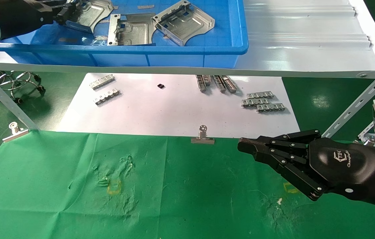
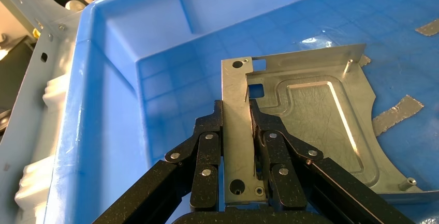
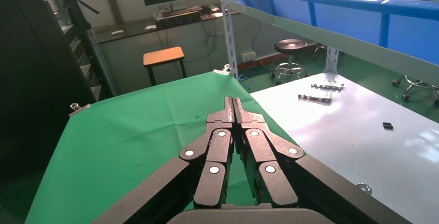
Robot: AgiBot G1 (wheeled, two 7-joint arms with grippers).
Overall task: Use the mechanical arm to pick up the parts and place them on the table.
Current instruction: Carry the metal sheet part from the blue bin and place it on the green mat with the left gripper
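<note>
Three silver parts lie in a blue bin (image 1: pixel 121 49) on the shelf. My left gripper (image 1: pixel 62 15) reaches into the bin's left end and is shut on the bent-up edge wall of the leftmost part (image 1: pixel 91 13). In the left wrist view the black fingers (image 2: pixel 207 146) clamp that upright wall from both sides, and the part (image 2: pixel 310 110) still rests on the bin floor. Two more parts (image 1: pixel 131 28) (image 1: pixel 184 21) lie to its right. My right gripper (image 1: pixel 245 146) (image 3: pixel 233 102) hovers shut and empty over the green table (image 1: pixel 174 186) at the right.
A white sheet (image 1: pixel 174 106) behind the cloth carries small ridged metal strips (image 1: pixel 263 101) (image 1: pixel 106 89). Binder clips (image 1: pixel 202 136) (image 1: pixel 15 131) pin the cloth's far edge. The ribbed shelf (image 1: pixel 307 39) overhangs, with slanted struts (image 1: pixel 356 103) at each side. A yellow mark (image 1: pixel 114 187) sits on the cloth.
</note>
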